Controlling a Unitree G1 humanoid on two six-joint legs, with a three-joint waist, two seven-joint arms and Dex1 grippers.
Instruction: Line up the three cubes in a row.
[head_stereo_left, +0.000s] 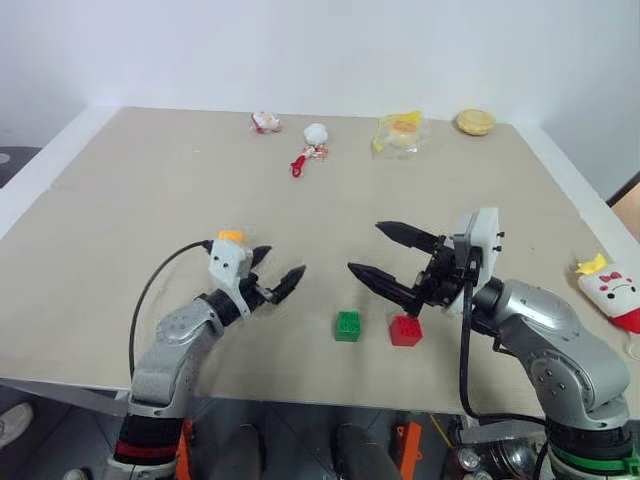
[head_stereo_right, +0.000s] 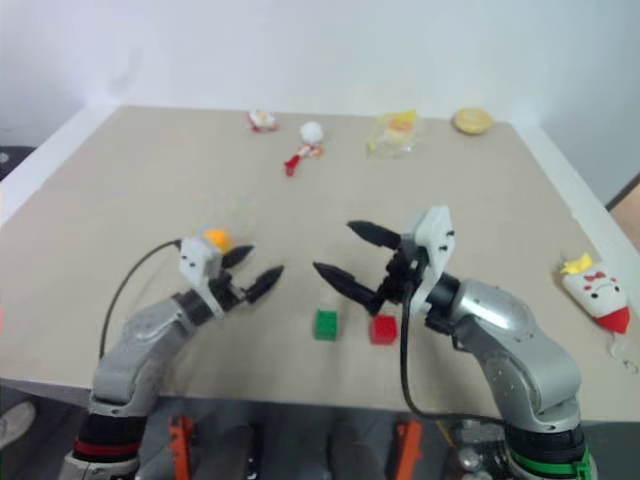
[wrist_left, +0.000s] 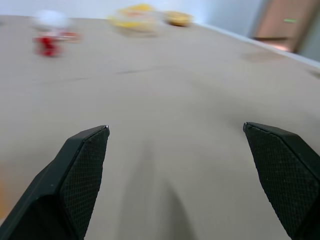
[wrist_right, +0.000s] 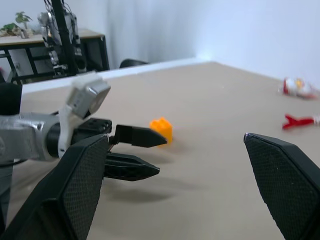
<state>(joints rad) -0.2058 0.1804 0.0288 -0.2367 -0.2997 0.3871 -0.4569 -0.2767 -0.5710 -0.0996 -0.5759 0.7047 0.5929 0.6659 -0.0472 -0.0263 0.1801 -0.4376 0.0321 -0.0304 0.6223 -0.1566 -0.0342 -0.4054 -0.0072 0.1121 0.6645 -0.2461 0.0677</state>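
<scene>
Green cube (head_stereo_left: 347, 325) just beside red cube (head_stereo_left: 405, 330), orange cube (wrist_right: 161, 129) seemingly apart.

Green cube (head_stereo_left: 347, 325), red cube (head_stereo_left: 405, 330), orange cube (wrist_right: 162, 128)

Count on the table (head_stereo_left: 120, 220):

Cubes: three are showing. One green cube (head_stereo_left: 347, 326), one red cube (head_stereo_left: 405, 330), one yellow-orange cube (wrist_right: 162, 129) sitting partly hidden behind the left gripper.

Plush toys: one white-red-yellow plush chicken (head_stereo_left: 611, 291) is lying at the right edge.

Small items along the far edge: four are lying there. One small red-white toy (head_stereo_left: 266, 122), one white ball with a red tag (head_stereo_left: 312, 143), one clear bag with yellow contents (head_stereo_left: 401, 133), one round yellow pastry-like item (head_stereo_left: 475, 122).
</scene>
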